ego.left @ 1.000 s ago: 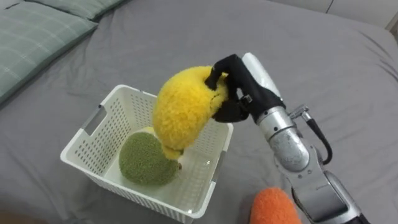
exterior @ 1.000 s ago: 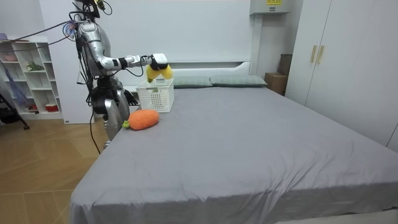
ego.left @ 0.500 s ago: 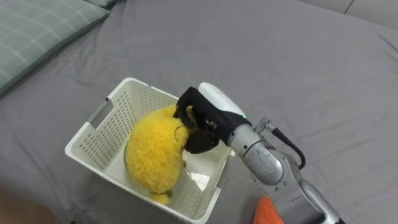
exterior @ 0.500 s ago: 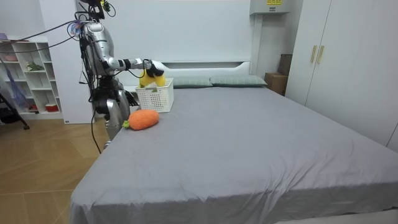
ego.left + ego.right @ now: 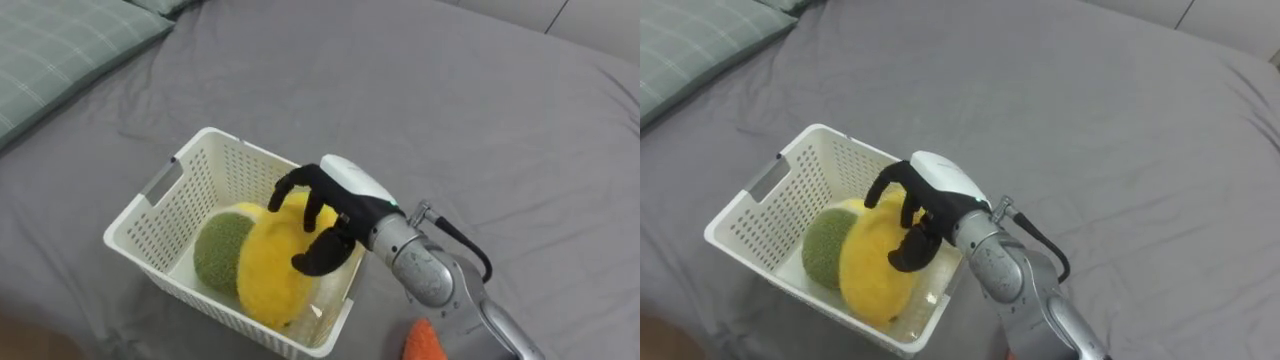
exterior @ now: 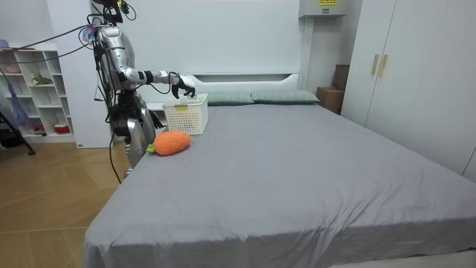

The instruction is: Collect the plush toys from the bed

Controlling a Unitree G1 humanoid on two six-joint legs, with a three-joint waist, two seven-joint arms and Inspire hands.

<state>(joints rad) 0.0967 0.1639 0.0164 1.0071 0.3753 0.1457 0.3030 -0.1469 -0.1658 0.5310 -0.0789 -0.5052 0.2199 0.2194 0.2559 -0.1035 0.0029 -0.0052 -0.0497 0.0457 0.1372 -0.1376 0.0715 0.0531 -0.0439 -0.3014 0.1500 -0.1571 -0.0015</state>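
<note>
A white slatted basket [image 5: 160, 190] stands on the grey bed [image 5: 480, 130]. Inside it lie a fluffy yellow toy [image 5: 270, 275] and a round green toy [image 5: 215, 255], side by side, the yellow one on the right. My right hand [image 5: 335, 205] hovers just above the yellow toy with its fingers spread and open, holding nothing. An orange plush toy [image 5: 425, 343] lies on the bed near the bottom edge, right of the basket. In the room view the robot stands at the bedside with its right hand [image 6: 181, 84] over the basket [image 6: 185, 117], the orange toy [image 6: 172, 143] beside it.
A green checked pillow [image 5: 60, 50] lies at the upper left, with more pillows [image 6: 282, 97] along the headboard. Grey sheet stretches wide to the right of the basket. A shelf unit [image 6: 37, 97] stands behind the robot and a wardrobe [image 6: 401, 67] at the room view's right.
My right hand lowered the yellow toy into the basket beside the green one, then let go and spread its fingers above it.
</note>
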